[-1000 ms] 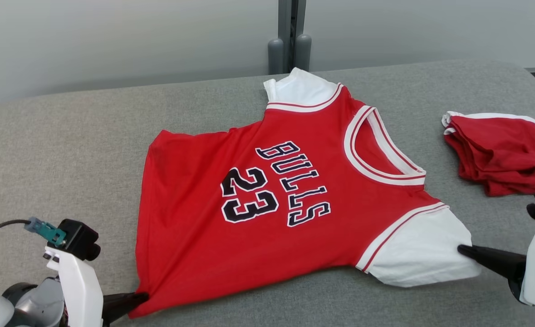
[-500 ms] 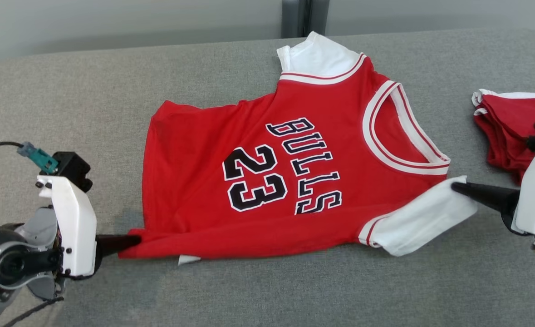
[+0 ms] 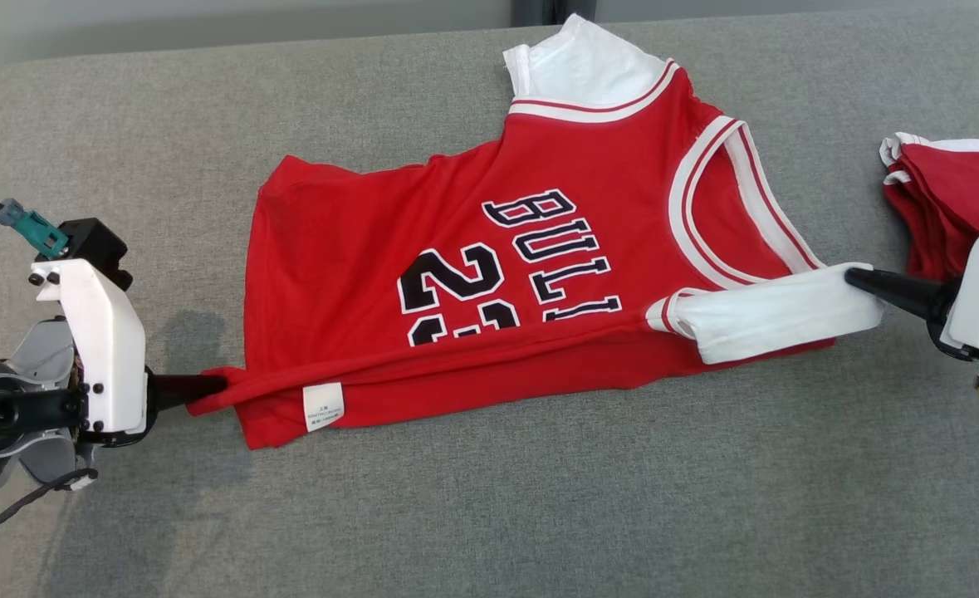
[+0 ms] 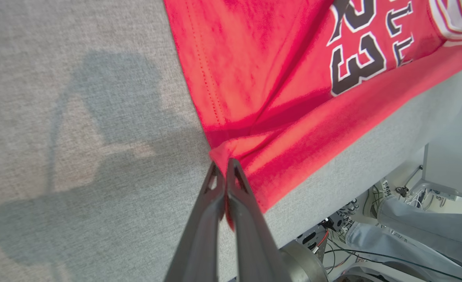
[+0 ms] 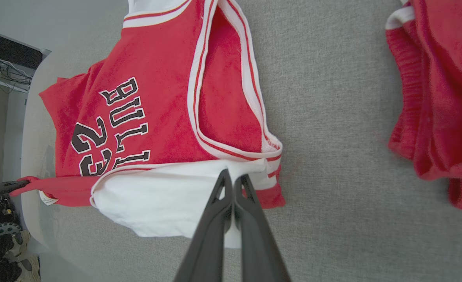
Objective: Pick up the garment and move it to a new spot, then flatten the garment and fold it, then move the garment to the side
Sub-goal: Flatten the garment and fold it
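Fold in progress, head view. The jersey (image 3: 489,249) lies print side up at the middle of the grey counter (image 3: 539,515). Its long axis runs left to right across the view, with the hem toward the robot's left, the collar toward its right, and the far white sleeve pointing away from the robot.

The left claw (image 3: 219,386) is clenched on the near hem corner. The right claw (image 3: 853,274) is clenched on the near white sleeve. Between them the near long edge is raised and turned toward the far side. It covers the lower part of the number and lettering and exposes a white care label (image 3: 323,407).

Judged progress: placing and flattening look complete and the first lengthwise fold is roughly halfway. The turned edge is not yet laid down. Remaining steps would be to set that edge flat, make any further folds, and shift the bundle aside. The likely destination is near the folded red garment (image 3: 937,199), which lies apart at the right.
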